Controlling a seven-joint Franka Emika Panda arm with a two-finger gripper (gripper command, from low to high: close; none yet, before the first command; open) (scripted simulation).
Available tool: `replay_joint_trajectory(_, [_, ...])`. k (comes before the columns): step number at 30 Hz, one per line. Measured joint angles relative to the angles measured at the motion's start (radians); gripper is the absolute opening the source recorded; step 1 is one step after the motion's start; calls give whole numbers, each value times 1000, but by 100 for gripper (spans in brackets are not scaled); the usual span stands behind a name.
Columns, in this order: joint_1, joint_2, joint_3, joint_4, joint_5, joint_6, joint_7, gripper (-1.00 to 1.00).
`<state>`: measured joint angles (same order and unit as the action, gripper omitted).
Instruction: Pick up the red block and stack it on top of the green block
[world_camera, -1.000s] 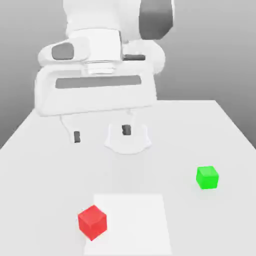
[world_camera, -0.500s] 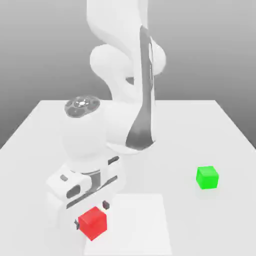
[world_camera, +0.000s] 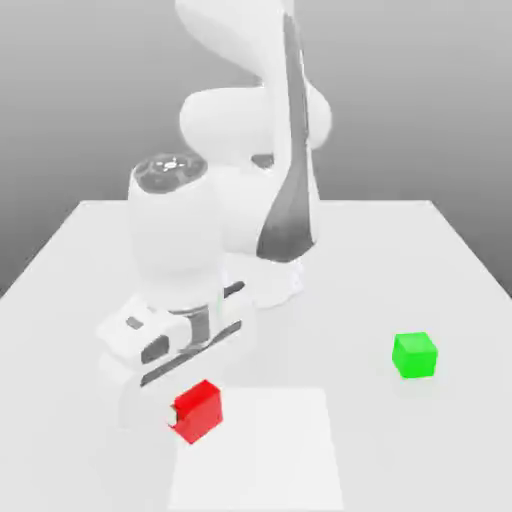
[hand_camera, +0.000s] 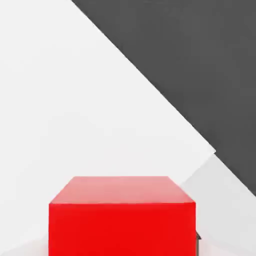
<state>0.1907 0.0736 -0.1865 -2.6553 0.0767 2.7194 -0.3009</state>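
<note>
Beside the pale square patch (world_camera: 258, 445) on the white table (world_camera: 420, 260), the gripper (world_camera: 192, 417) had the red block (world_camera: 198, 409) clenched between its fingers, and the cube appeared lifted clear of the surface and slightly tilted, hanging just under the arm's white hand. From the hand view the red block (hand_camera: 121, 215) sat squarely against the camera, its top face level and its front face broad, with a sliver of dark finger at one lower corner, which fits a firm grasp rather than a loose one. The green block (world_camera: 414, 354) rested on the table, well apart from the red block, off toward the exterior view's right and somewhat farther back, with bare tabletop between the two. That offset is what the coming move turns on: judged from this layout, the carry would run sideways toward the exterior view's right and a little away from the near edge, staying high enough to clear the green block's top, before lowering onto it with faces aligned, since a skewed cube could slide off.
</note>
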Motion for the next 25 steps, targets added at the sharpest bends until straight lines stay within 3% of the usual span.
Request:
replay_joint_trajectory(6, [243,-119,110,-98,-10,-21,-100,-100])
replay_joint_trajectory(14, [465,-271,267,-221,-17,-44,-227,-100])
replay_joint_trajectory(21, [510,-85,302,-238,-72,160,-217,-100])
replay_joint_trajectory(22, [510,-53,298,-237,-89,191,-206,100])
replay_joint_trajectory(25, [507,-53,298,-237,-89,191,-206,100])
